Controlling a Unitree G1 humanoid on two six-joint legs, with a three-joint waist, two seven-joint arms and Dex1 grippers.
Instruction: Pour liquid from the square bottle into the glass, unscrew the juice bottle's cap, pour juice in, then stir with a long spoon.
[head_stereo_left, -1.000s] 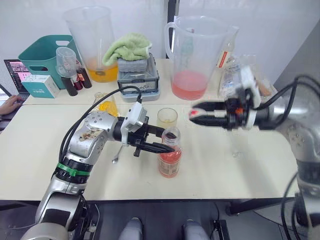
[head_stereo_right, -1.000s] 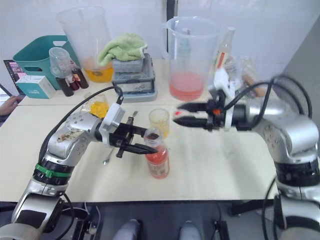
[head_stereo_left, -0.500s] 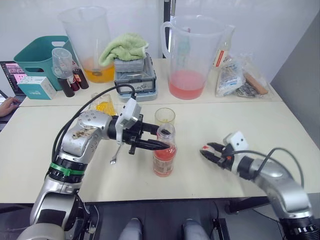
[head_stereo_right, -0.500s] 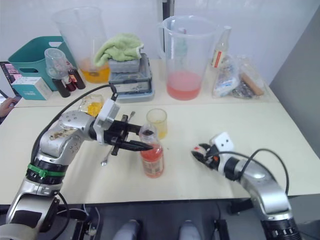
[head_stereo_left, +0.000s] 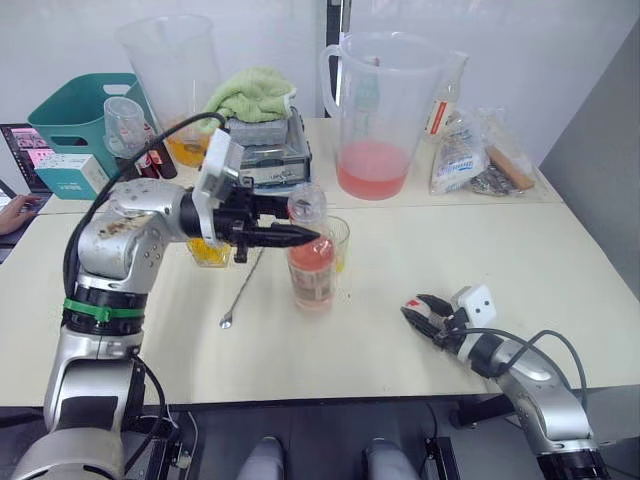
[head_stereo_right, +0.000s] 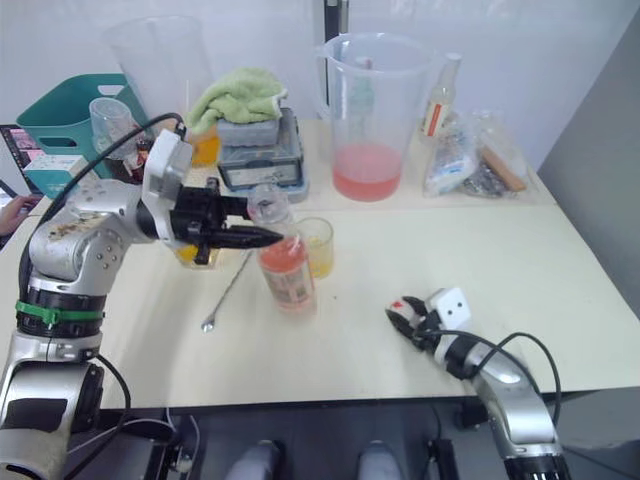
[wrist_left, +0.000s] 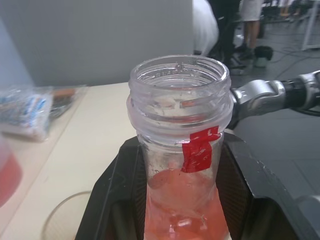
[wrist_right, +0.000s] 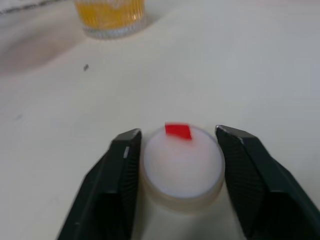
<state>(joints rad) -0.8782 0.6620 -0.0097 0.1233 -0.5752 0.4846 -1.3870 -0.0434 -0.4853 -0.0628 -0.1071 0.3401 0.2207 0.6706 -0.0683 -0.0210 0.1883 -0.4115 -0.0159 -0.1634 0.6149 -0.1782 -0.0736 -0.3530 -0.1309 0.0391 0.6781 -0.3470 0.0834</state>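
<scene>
1. Spoon first, to the robot's left of the glass: the long spoon lies flat on the desk, its stem running toward the glass and its bowl end nearer the robot. No jaws are on it.
2. Behind the left arm and left of the glass stands the square bottle, yellow liquid in it, mostly hidden by the arm.
3. The left gripper has its jaws closed around the neck of the juice bottle. The bottle is lifted and leans with its open mouth up, its body just left of and in front of the glass, overlapping it in the head views. The left wrist view shows the mouth uncapped.
4. The glass holds yellowish liquid. My judgement: the pour turns on this one relation, since the bottle's long axis must tip rightward, toward the glass rim, and the left arm already holds it next to that rim.
5. Well to the right of the glass, low at the desk, the right gripper has its jaws around the cap, which rests on the surface.
</scene>
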